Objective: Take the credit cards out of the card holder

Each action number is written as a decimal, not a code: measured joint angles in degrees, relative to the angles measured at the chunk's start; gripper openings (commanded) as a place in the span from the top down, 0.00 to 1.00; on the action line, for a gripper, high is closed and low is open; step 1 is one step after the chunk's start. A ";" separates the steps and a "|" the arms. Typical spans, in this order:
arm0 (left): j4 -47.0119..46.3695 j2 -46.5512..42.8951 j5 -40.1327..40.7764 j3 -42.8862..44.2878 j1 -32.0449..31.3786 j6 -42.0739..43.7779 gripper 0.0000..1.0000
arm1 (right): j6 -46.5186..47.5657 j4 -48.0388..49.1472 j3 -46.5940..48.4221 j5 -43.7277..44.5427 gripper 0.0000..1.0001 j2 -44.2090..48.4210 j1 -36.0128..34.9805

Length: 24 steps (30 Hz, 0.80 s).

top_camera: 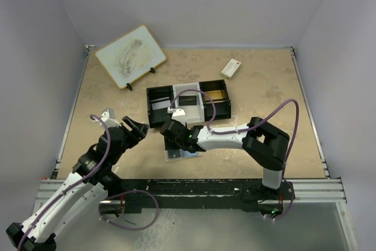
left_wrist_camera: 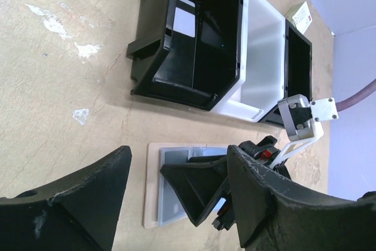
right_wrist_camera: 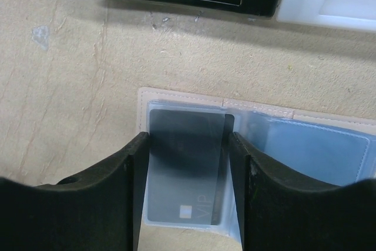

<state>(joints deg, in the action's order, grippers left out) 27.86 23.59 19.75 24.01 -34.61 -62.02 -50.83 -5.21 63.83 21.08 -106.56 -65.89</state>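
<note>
Bright, even light; soft shadow beside the tray (right_wrist_camera: 176, 1); card holder (right_wrist_camera: 329, 151) sleeve faintly glossy.

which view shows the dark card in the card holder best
Right wrist: it looks straight down on the dark card, in a clear sleeve of the open card holder, VIP lettering readable. Top external shows only the holder's edge under the right arm; left wrist sees the holder slanted, partly behind the right gripper.

Matt, mottled tan counter (left_wrist_camera: 59, 86) with pale scuffs. Tray (left_wrist_camera: 154, 45) of glossy black and smooth white plastic. Card holder (right_wrist_camera: 176, 95) of stitched tan leather-like material, shiny clear plastic sleeves over a dark glossy card (right_wrist_camera: 182, 163). Right fingers (right_wrist_camera: 88, 204) of matt black plastic
</note>
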 measured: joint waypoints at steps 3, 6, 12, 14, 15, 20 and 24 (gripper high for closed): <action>0.15 0.57 -0.24 0.02 0.00 0.07 0.36 | 0.24 1.55 -1.31 -0.63 0.52 0.66 0.24; -0.81 2.54 -2.10 0.00 0.00 0.26 0.36 | 0.48 5.70 -4.52 -4.04 0.53 2.45 1.73; -7.32 7.32 -9.16 -1.49 0.00 1.53 0.38 | -0.44 19.96 -14.97 -16.90 0.53 6.84 7.65; -10.34 8.94 -12.20 -2.78 0.00 1.70 0.39 | -0.76 23.78 -17.20 -20.63 0.53 7.23 9.22; -11.32 9.60 -13.38 -3.21 0.00 1.75 0.41 | -1.05 25.03 -17.88 -21.64 0.53 7.30 9.66; -17.27 13.99 -19.52 -5.42 -0.02 1.75 0.48 | -2.60 33.20 -22.34 -27.61 0.52 7.37 12.48; -22.25 15.80 -23.19 -7.74 -0.50 1.57 0.54 | -3.87 37.40 -24.28 -30.80 0.52 7.34 13.81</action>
<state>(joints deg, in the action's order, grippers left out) 5.61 39.40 -3.44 16.27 -35.11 -60.45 -54.70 32.18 39.55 -9.72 -99.22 -52.07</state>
